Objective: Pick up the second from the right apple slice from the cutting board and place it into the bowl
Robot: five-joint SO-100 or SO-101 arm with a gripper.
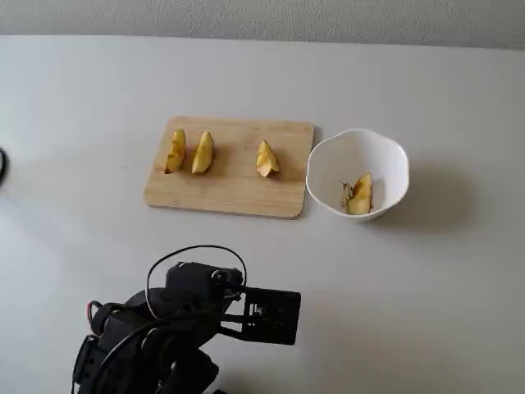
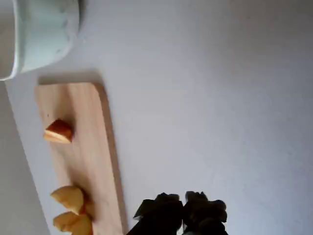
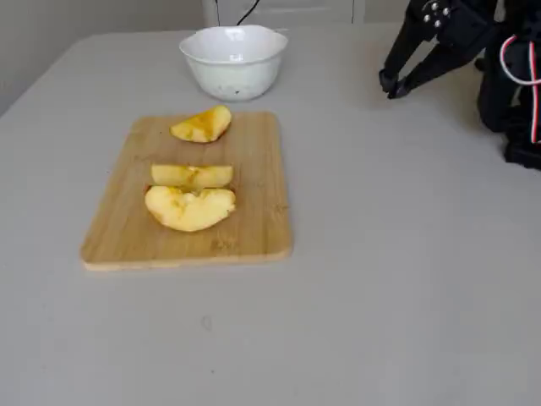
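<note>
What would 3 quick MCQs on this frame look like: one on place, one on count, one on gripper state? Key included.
1. Where does the apple slice off the board lie?
A. on the table
B. in the bowl
C. in the gripper

2. How many slices are on the cutting board?
A. two
B. three
C. four

3. How is the gripper?
A. shut, empty, away from the board
B. clamped on a slice
C. open over the bowl

Key:
1 B: the apple slice lies inside the bowl.
2 B: the cutting board carries three.
3 A: the gripper has its fingers together, nothing between, over bare table.
</note>
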